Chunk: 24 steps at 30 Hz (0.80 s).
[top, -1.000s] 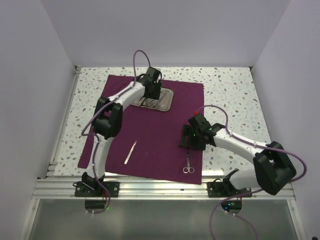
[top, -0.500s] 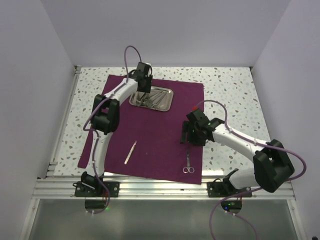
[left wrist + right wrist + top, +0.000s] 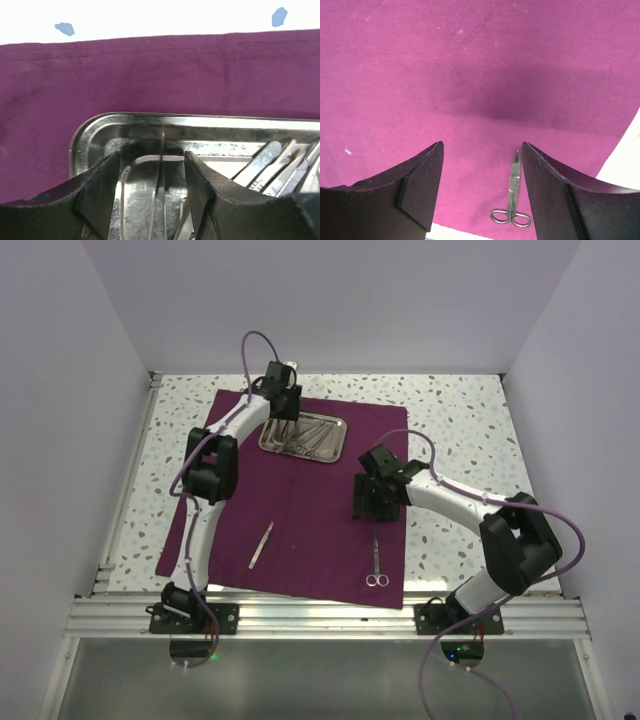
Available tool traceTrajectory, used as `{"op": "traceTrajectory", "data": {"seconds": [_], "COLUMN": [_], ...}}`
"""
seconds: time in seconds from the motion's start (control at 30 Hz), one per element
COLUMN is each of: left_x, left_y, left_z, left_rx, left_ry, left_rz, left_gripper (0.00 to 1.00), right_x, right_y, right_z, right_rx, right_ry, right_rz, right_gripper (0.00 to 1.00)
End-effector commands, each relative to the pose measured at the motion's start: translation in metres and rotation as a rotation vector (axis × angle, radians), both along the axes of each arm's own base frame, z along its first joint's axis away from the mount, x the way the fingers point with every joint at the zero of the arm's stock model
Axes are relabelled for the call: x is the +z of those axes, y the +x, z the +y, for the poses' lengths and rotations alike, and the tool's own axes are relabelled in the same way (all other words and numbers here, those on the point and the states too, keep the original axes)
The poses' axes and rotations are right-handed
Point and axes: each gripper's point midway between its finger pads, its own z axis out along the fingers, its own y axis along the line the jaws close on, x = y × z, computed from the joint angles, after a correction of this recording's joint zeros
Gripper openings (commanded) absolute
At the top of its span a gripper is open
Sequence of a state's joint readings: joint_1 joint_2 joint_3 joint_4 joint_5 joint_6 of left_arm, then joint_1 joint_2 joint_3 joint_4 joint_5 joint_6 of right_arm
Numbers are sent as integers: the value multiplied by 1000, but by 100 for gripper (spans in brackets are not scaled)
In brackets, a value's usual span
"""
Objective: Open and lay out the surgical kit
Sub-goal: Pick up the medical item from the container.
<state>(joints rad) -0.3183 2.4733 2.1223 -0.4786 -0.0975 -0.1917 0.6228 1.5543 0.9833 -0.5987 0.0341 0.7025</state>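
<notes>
The cloth (image 3: 310, 510) lies spread flat on the speckled worktop (image 3: 455, 420). The tray (image 3: 150, 116) sits on the cloth by its far edge, near the middle, with several slim steel instruments (image 3: 272, 162) lying in it. Tweezers (image 3: 261, 544) lie on the cloth's near left part. Scissors (image 3: 376, 562) lie by its near right corner, rings toward the near edge. The left tool (image 3: 152, 172) hangs over the tray's left end, fingers apart and gripping nothing. The right tool (image 3: 482, 167) hovers above the cloth's right half, just beyond the scissors, fingers wide apart and empty.
</notes>
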Motion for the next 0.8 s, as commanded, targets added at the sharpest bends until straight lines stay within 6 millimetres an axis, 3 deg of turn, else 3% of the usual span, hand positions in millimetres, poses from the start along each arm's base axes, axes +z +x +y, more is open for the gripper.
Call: {"op": "traceTrajectory", "data": {"seconds": [0.0,0.1,0.17,0.37,0.43,0.5,0.6,0.7,0.73,0.77], "left_x": [11,-1,-13,-45,-52,-51,-29,26,62,79], "left_y": [3,-8,-14,-27,-34,-36,-33,-23,-20,-22], "left_z": [-20,-19,-14,5,7,9,13,14,14,15], "left_rx": [-53,-53,-33,17,18,20,32,34,31,30], "left_ry": [-78,-64,-34,34,39,45,35,-3,-17,-18], "left_rz": [-34,-8,17,106,130,129,87,7,-55,-80], "left_gripper": [58,56,49,7,0,0,0,0,0,0], "right_x": [5,2,-2,-1,0,0,0,0,1,1], "right_y": [5,6,7,9,10,11,13,15,15,16], "right_z": [6,10,12,13,12,12,13,16,17,17], "right_rx": [25,27,23,23,25,25,30,35,40,37], "right_ry": [6,14,18,19,15,16,17,25,27,29], "right_rz": [2,11,18,11,3,1,-1,-5,-7,-10], "right_gripper": [67,66,66,63,63,62,61,61,61,61]}}
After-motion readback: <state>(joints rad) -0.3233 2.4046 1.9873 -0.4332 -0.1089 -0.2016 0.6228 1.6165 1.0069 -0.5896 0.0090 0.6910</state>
